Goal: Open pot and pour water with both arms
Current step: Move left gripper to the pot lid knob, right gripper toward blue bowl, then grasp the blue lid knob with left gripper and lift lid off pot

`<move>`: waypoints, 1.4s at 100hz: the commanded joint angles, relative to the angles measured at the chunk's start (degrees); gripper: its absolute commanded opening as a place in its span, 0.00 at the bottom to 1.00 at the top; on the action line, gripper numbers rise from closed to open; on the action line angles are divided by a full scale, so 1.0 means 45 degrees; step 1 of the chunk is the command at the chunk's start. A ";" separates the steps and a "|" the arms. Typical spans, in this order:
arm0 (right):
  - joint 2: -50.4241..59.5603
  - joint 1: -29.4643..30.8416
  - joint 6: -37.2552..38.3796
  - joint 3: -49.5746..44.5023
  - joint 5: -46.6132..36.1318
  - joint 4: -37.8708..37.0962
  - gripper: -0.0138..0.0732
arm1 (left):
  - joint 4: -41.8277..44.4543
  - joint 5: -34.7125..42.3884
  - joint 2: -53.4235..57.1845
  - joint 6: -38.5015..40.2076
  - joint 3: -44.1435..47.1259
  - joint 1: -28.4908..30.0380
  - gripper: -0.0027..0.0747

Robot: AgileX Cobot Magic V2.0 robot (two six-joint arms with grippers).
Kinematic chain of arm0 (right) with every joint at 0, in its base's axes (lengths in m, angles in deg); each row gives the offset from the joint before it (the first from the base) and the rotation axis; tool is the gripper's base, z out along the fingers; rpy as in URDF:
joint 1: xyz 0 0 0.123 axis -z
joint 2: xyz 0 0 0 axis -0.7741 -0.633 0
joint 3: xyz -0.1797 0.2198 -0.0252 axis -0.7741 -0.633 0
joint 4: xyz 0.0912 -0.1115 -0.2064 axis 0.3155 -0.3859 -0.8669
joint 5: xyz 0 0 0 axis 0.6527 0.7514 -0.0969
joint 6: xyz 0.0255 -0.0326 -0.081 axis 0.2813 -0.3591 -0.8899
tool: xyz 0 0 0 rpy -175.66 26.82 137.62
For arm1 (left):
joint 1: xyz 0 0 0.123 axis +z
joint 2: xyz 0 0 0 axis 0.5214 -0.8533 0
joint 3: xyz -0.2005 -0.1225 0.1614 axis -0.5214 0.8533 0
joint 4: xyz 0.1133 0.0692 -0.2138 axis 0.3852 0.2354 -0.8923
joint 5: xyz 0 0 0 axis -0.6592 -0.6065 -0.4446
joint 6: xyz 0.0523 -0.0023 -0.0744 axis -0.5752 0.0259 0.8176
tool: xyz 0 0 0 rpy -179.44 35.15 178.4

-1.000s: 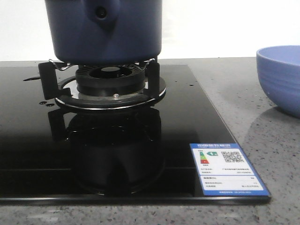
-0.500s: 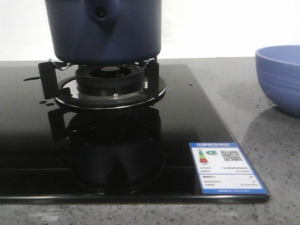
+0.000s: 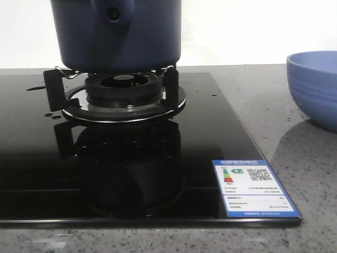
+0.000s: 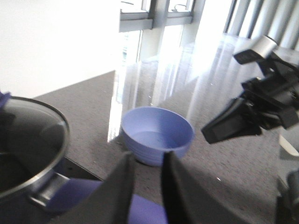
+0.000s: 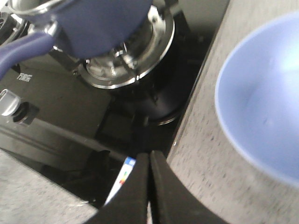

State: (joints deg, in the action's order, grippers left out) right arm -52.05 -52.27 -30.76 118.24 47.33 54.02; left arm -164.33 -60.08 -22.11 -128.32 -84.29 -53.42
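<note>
Above the pot (image 4: 28, 154), left claw (image 4: 145, 186) slightly parted, right claw (image 5: 149, 186) closed

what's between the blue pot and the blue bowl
Front view: only black glass cooktop and bare grey counter separate the pot from the bowl.

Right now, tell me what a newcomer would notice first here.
The large dark navy-blue round pot sits on the burner of the glossy black glass stovetop, with a glass lid visible from the left wrist. A periwinkle-blue ribbed bowl stands apart on the grey speckled counter, to the right.
</note>
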 commanded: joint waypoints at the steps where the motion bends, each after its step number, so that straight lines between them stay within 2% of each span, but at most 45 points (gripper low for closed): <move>1: -0.0073 -0.0018 -0.0506 0.0451 -0.0923 0.0622 0.15 | -0.1025 0.0474 -0.0371 -0.0251 -0.0841 -0.0085 0.56; 5: -0.0073 -0.0018 -0.0506 0.0451 -0.1060 0.0622 0.19 | -0.0910 0.0707 -0.0593 -0.0251 -0.1100 -0.0085 0.65; 10: -0.0073 -0.0018 -0.0506 0.0451 -0.1227 0.0599 0.26 | -0.0553 0.0800 -0.0875 -0.0537 -0.1426 -0.0085 0.70; 31: -0.0073 -0.0018 -0.0537 0.0451 -0.1642 0.0249 0.61 | -0.0051 0.1161 -0.2156 -0.2751 -0.2442 -0.0085 0.65; 43: -0.0073 -0.0049 -0.0537 0.0451 -0.1718 0.0035 0.71 | -0.0147 0.1747 -0.2856 -0.3561 -0.2815 0.0077 0.65; 53: -0.0073 -0.0049 -0.0537 0.0451 -0.1767 -0.0235 0.71 | -0.0490 0.1794 -0.3418 -0.3587 -0.3214 0.0535 0.65; 74: -0.0073 -0.0049 -0.0537 0.0451 -0.2133 -0.0277 0.71 | -0.0936 0.3371 -0.3996 -0.3447 -0.3422 0.0950 0.65; 88: -0.0073 -0.0049 -0.0537 0.0451 -0.2386 -0.0277 0.71 | -0.1022 0.2529 -0.4189 -0.3653 -0.3573 0.0950 0.65; 105: -0.0073 -0.0049 -0.0537 0.0451 -0.2649 -0.0277 0.71 | -0.1438 0.1226 -0.4964 -0.5459 -0.3689 0.0950 0.65; 125: -0.0073 -0.0049 -0.0537 0.0451 -0.2625 -0.0277 0.71 | -0.3355 0.0907 -0.5974 -0.6627 -0.3990 0.0950 0.65; 140: -0.0073 -0.0049 -0.0537 0.0451 -0.2577 -0.0277 0.71 | -0.3447 0.0442 -0.6810 -0.6696 -0.4684 0.0950 0.65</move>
State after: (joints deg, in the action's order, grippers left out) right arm -52.17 -52.48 -32.43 118.24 38.56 51.09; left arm -175.89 -55.09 -52.36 -158.01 -101.62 -49.10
